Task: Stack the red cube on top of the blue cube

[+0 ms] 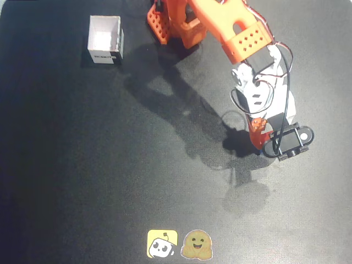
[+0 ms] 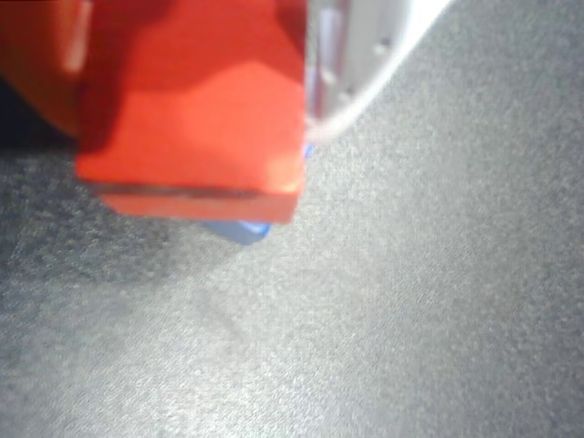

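In the wrist view the red cube [image 2: 196,119] takes up the upper left, held between an orange finger [image 2: 36,64] on the left and a white finger [image 2: 365,55] on the right. My gripper [image 2: 196,137] is shut on it. A thin strip of the blue cube [image 2: 239,230] peeks out just under the red cube's lower edge; I cannot tell whether the two touch. In the overhead view my gripper [image 1: 257,132] points down at the right of the mat, with a bit of the red cube [image 1: 258,124] showing between arm parts.
A white open box [image 1: 104,39] stands at the back left of the black mat [image 1: 82,165]. The arm's orange base [image 1: 176,25] sits at the back centre. Two stickers [image 1: 179,244] lie at the front edge.
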Available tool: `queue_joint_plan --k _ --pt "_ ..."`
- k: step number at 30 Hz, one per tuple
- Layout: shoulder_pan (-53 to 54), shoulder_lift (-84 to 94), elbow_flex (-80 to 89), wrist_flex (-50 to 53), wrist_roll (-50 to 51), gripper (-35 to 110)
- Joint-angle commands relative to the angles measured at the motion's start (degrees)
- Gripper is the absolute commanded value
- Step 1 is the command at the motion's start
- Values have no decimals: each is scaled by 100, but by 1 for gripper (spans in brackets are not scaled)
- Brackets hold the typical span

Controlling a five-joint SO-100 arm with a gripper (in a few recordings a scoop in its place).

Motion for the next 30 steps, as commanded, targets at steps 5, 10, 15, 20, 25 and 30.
queue_joint_plan --k 5,10,15,20,25,30 --pt "-105 246 18 -202 9 26" --pt "-141 299 123 -369 53 28" --pt "-176 343 158 -536 105 30" --pt "-334 545 158 -844 255 32" --pt "-281 835 158 -1143 -343 33" --pt "220 1591 308 -1134 -1283 22"
